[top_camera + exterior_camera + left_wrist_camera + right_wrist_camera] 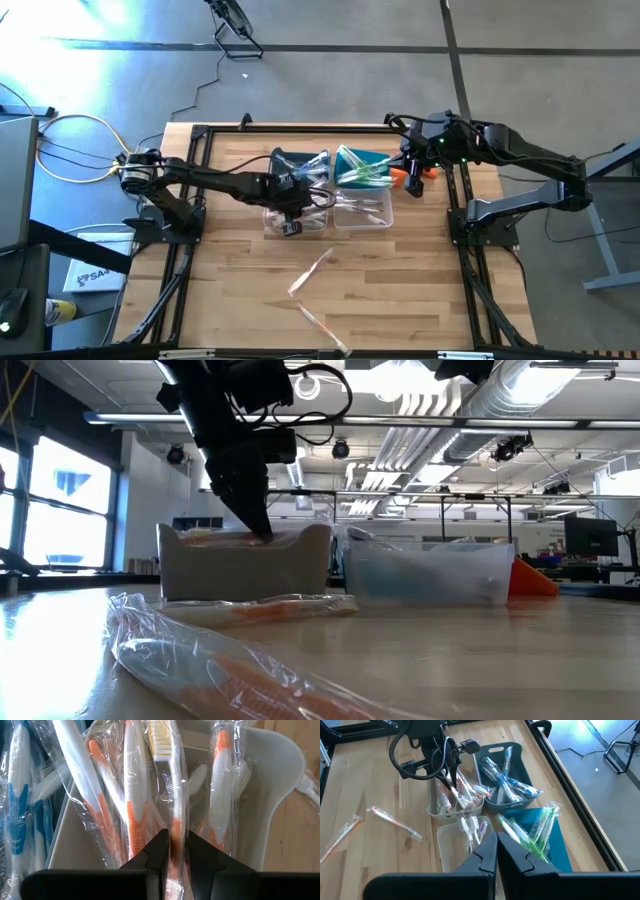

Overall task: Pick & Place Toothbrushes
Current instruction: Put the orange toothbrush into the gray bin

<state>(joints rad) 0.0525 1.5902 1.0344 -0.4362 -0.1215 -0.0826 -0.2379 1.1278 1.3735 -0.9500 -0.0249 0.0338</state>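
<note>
Working arm: left arm, its fingers lowered into the grey-white bin holding orange-handled toothbrushes.
Finger state, left: narrowly parted, a wrapped orange-handled toothbrush lying in the slot between them; whether clamped or just let go, cannot tell.
Direction of the brush from the fingers: straight ahead, running out between the two tips toward its yellowish bristle head.
Long axis: in line with the slot, parallel to the neighbouring brushes in the bin, not across them.
Neighbours: other orange brushes touching on both sides of the fingers; blue-handled brushes in the adjoining bin, beyond one finger.
Still on the table: two loose wrapped toothbrushes, well apart from the bins, nearer the left arm's fingers than the right's.
Right arm: waiting, fingers pressed together and empty, hovering above the green-handled brushes.
Likely next: spread wider and lift straight out.
</note>
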